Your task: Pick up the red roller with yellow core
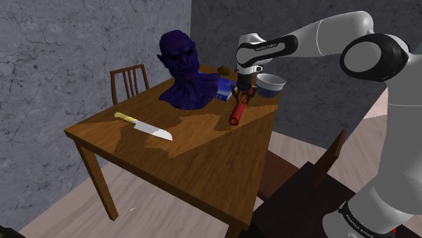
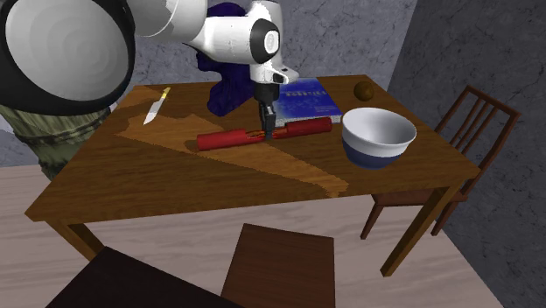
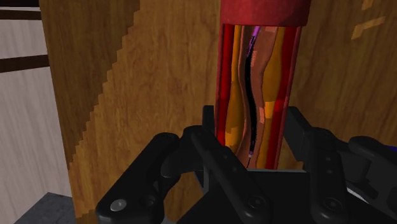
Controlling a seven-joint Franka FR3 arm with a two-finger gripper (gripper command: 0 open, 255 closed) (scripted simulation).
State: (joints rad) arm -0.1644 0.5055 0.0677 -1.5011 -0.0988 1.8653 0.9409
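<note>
Gripper: the all-black two-finger gripper (image 3: 253,124) points down at the roller's middle, its fingers clasping the yellow core from both sides.
Roller: the red cylindrical roller with yellow core (image 2: 223,139) lies level at the far half of the brown wooden table (image 2: 175,188); I cannot tell if it rests on the wood.
Beyond the roller: a dark purple bust (image 1: 182,64) and a flat blue book (image 2: 302,98).
Second exterior view's right: a white bowl with blue base (image 2: 378,131), near the roller's end.
Second exterior view's far left: a yellow-handled knife (image 2: 156,107).

Wood-grain table (image 1: 203,162), cracked rough grey walls (image 1: 54,54), smooth red roller (image 2: 226,139), matt black claw (image 2: 268,133).
</note>
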